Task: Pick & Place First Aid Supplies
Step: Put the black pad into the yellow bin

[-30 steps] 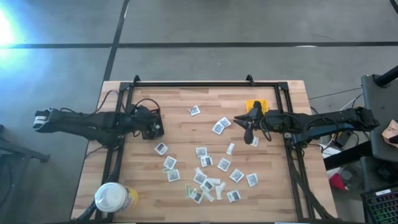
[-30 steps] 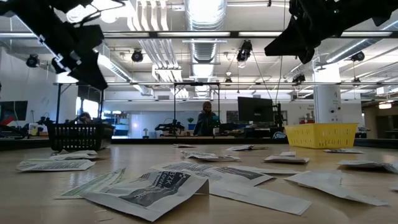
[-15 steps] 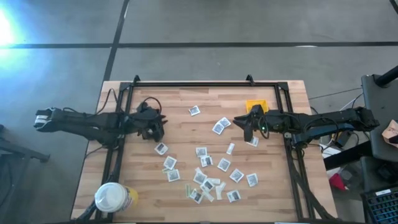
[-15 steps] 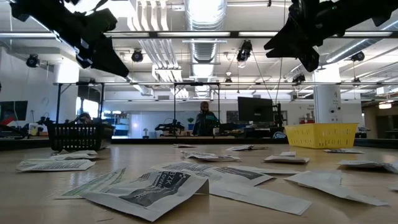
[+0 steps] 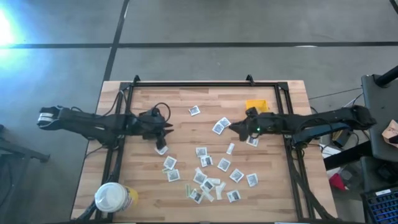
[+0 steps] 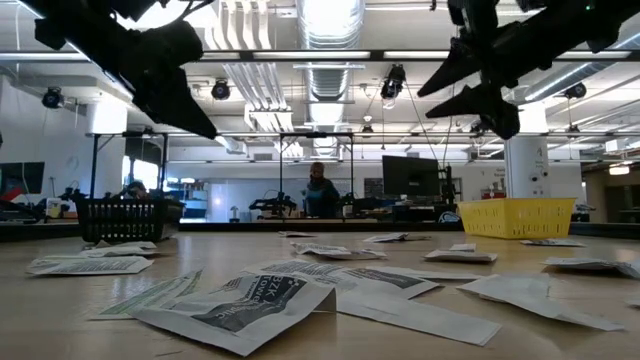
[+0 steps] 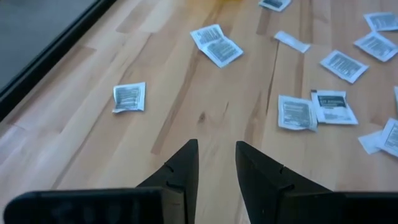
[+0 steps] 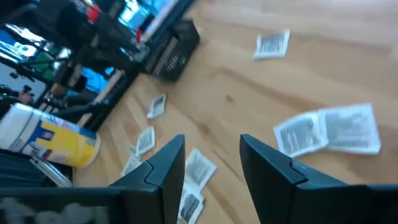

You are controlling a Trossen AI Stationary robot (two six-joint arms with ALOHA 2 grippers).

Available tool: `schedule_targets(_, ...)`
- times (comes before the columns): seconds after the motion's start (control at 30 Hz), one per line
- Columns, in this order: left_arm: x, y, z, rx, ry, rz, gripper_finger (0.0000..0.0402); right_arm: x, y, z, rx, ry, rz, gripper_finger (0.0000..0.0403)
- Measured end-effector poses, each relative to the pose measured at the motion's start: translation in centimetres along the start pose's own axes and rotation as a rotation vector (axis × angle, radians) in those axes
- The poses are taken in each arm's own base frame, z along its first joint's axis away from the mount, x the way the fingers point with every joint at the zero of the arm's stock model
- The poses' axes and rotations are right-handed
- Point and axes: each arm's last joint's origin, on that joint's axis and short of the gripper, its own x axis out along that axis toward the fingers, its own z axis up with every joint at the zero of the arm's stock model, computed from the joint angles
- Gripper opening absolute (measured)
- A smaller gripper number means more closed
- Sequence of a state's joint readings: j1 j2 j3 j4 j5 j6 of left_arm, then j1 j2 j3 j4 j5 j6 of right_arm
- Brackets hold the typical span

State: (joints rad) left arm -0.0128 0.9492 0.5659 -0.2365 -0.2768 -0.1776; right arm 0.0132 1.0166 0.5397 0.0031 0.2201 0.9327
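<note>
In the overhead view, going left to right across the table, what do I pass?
Round white-lidded tub → left tool → lone packet near the far edge → right tool → yellow bin. The scattered packets in the middle overlap too much to order.

Both end effectors hover with fingers parted.

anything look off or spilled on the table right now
The small flat white packets with grey centres lie scattered loose across the wooden table, some overlapping in a heap near the front edge. None sit in the small yellow bin. Both claws, left and right, hold nothing.
</note>
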Motion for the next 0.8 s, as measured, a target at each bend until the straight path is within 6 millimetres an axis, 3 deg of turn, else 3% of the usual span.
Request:
schedule_targets(0.23, 0.3, -0.1, -0.2, 0.007, 0.019, -0.003, 0.0100, 1.9, 0.3, -0.4, 0.114, 0.053, -0.045, 0.0135)
schedule_targets(0.5, 0.3, -0.1, -0.2, 0.053, 0.020, -0.003, 0.0099, 3.6, 2.2, 0.1, 0.209, 0.170, 0.008, 0.0125)
schedule_targets(0.67, 0.3, -0.1, -0.2, 0.056, 0.021, -0.003, 0.0099, 4.8, 2.6, 0.0, 0.178, 0.226, -0.043, 0.0128)
schedule_targets(0.8, 0.3, -0.1, -0.2, 0.057, 0.024, -0.003, 0.0099, 5.7, 2.6, -0.2, -0.001, 0.291, -0.109, 0.0127)
